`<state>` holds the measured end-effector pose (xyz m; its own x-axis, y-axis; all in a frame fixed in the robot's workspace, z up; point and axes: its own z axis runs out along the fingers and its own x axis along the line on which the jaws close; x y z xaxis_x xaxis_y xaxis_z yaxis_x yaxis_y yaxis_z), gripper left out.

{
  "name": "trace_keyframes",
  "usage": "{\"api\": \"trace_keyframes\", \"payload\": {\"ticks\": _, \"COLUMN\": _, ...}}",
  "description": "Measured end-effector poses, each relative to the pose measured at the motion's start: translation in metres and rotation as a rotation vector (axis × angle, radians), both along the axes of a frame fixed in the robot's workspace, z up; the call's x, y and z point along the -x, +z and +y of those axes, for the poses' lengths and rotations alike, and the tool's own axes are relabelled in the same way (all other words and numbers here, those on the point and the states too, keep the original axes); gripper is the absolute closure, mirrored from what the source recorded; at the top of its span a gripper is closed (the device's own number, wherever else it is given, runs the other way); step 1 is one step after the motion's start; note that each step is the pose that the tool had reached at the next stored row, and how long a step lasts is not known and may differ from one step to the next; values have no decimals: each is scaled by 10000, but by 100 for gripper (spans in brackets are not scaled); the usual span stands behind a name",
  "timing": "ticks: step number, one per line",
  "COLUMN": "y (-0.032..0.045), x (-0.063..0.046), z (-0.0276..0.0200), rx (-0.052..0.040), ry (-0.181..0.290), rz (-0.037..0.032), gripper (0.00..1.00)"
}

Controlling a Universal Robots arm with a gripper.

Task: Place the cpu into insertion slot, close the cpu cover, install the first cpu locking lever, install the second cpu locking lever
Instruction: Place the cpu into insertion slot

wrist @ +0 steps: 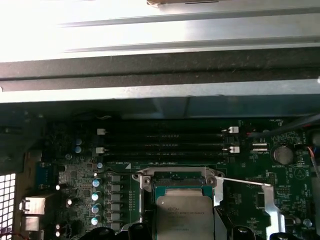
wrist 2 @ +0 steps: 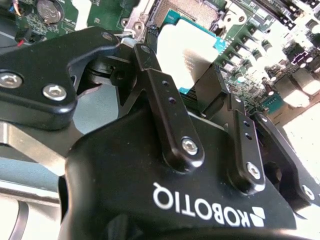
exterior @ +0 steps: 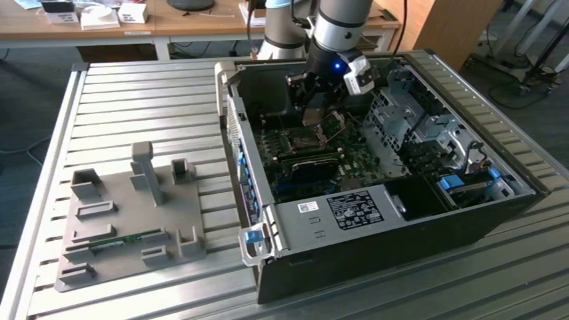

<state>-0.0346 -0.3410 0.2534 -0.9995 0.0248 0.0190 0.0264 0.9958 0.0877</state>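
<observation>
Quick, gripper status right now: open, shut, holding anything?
Gripper: shut on the cpu, at the insertion slot.

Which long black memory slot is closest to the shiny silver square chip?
The long black memory slot beside the metal-rimmed insertion slot; the others lie farther from the silver-grey square cpu.

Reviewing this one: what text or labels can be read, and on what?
White brand logo on the black gripper body, upside down: a maker's mark, not quoted.
Print on the dull silver-grey square cpu: blurred.
White label on the black box: too small.
Green motherboard markings: too small.
</observation>
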Motion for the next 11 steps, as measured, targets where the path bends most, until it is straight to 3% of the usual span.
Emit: {"api": "trace_keyframes", "payload": {"ticks": 11, "y": -75, "x": 15, "z": 0, "rx": 3, "ry": -95, "rz": 1, "gripper": 46}}
